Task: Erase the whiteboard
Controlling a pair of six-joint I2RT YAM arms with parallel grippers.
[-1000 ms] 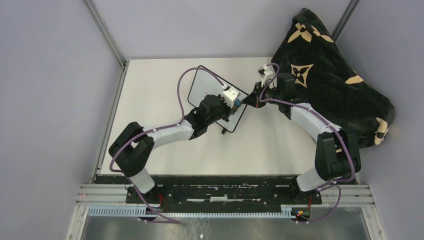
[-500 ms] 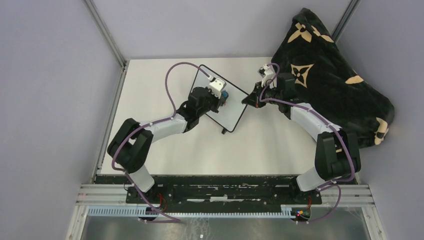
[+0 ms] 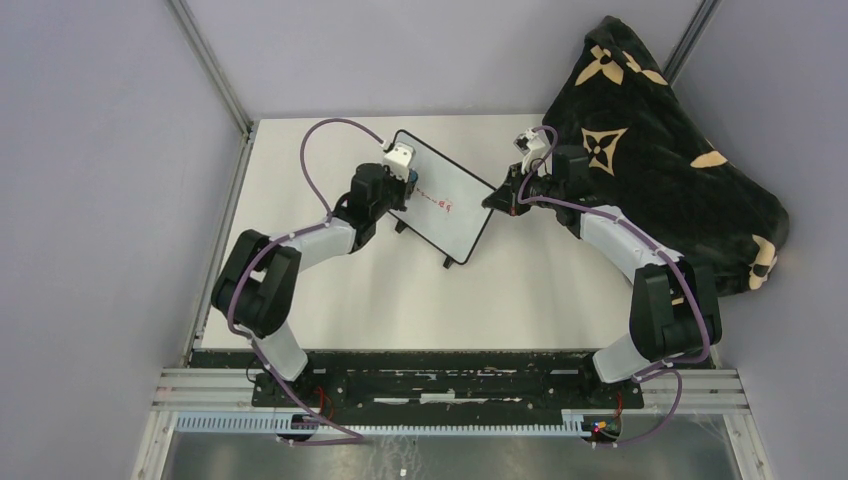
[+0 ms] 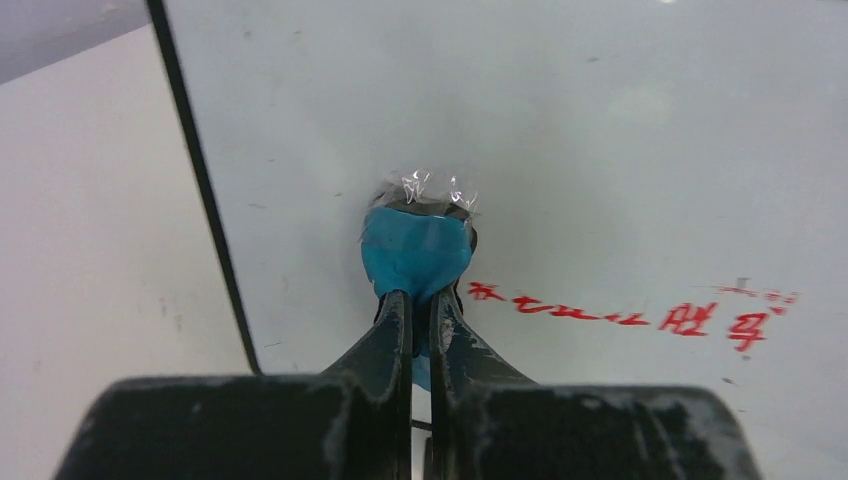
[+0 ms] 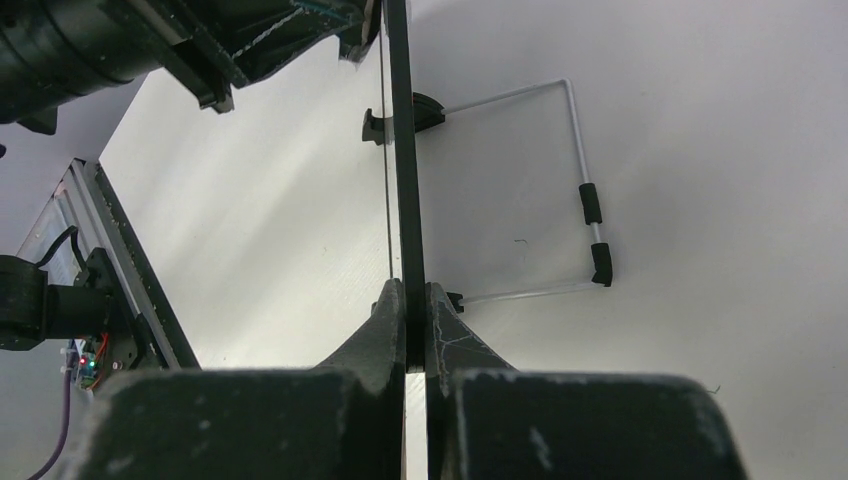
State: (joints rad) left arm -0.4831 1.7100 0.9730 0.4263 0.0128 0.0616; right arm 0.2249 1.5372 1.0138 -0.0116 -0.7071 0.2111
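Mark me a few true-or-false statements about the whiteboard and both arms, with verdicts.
1. The left end effector grips a blue eraser. True.
2. The whiteboard is wiped fully clean. False: red handwriting shows on it.
3. The right end effector is clamped on the whiteboard's black-framed edge. True.
4. In the left wrist view, the blue eraser sits at the right end of the red handwriting. False: it sits at the left end.
5. The black patterned blanket is draped over the whiteboard. False: it lies off to the right, apart from the board.
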